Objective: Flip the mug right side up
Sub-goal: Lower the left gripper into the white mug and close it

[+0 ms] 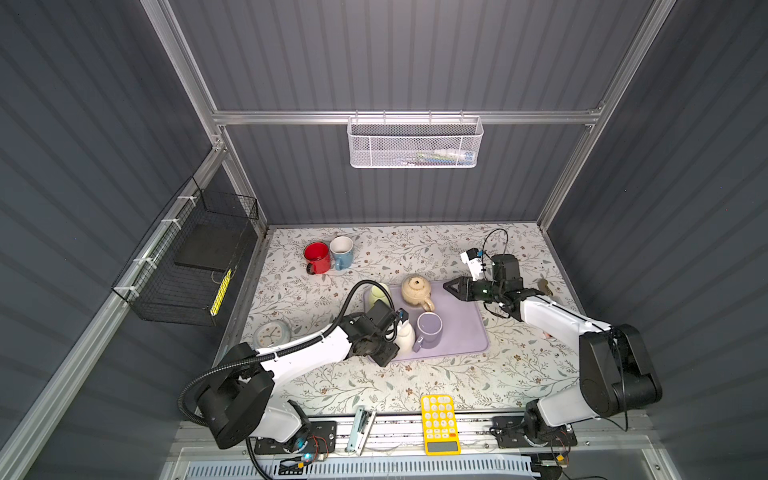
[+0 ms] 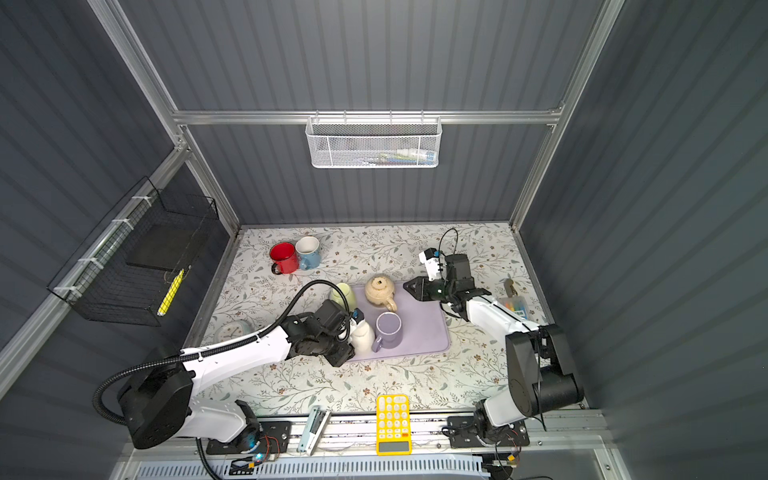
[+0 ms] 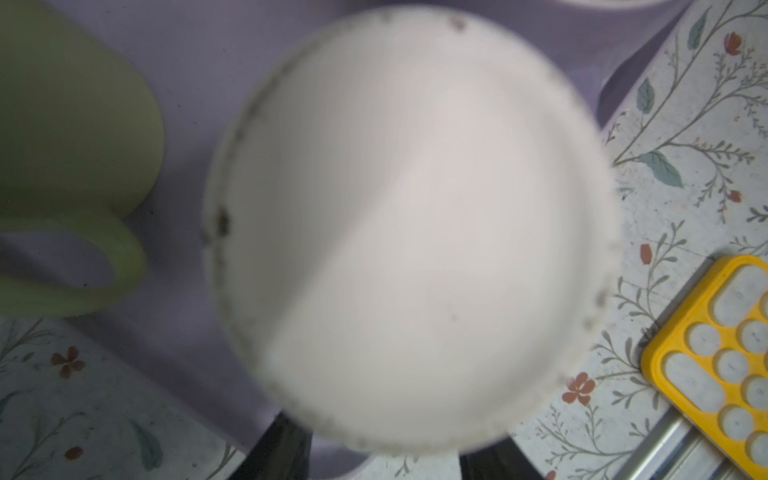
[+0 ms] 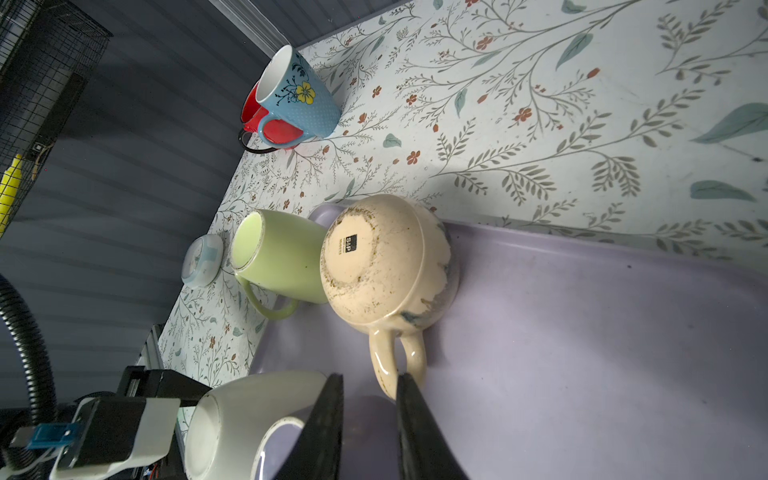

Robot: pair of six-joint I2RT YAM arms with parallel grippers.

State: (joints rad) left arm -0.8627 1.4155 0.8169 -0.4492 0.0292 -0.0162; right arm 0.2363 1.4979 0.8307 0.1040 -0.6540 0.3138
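Note:
A white mug [image 1: 407,338] stands bottom up at the near left edge of the lilac mat [image 1: 465,332], next to an upright purple mug [image 1: 430,330]. My left gripper [image 1: 400,332] comes from the left and is closing in on the white mug. In the left wrist view the mug's blurred base [image 3: 411,232] fills the frame, with the dark fingers [image 3: 282,449] on either side of it. My right gripper [image 1: 448,286] hovers over the mat's far right side. Its jaws are slightly apart with nothing between them [image 4: 370,378], close to the handle of an upturned beige mug [image 4: 374,266].
An upside-down green mug [image 1: 379,294] sits at the mat's far left corner. A red mug [image 1: 318,257] and a blue mug [image 1: 343,251] stand upright at the back left. A clock [image 1: 272,334] lies left, with a yellow calculator [image 1: 439,424] and a stapler [image 1: 359,428] at the front edge.

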